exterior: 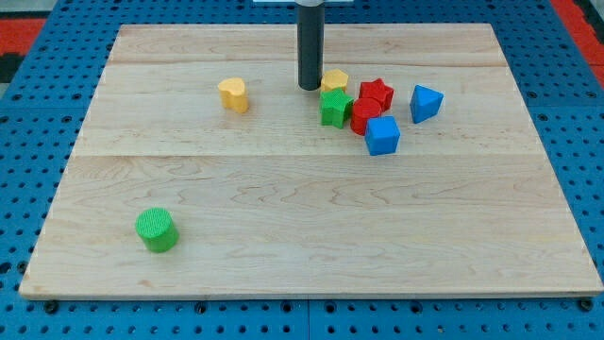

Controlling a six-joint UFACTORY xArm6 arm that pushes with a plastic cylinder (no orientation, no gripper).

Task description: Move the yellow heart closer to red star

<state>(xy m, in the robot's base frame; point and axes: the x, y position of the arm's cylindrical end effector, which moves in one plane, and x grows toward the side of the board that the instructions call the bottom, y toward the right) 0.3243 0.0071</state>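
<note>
Trouble lies to the view's right of your tip (310,88), a bare rod holding nothing; the yellow pentagon block (334,80) sits just beside it, the green star (334,108) and red star (376,93) just beyond; the yellow heart (233,94) waits well apart on the tip's left; swing around carelessly and you will likely scatter that cluster, shifting the red star away.

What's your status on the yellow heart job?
My tip sits right of the yellow heart, apart. Red star in the cluster farther right. Yellow block and green block lie between.
</note>
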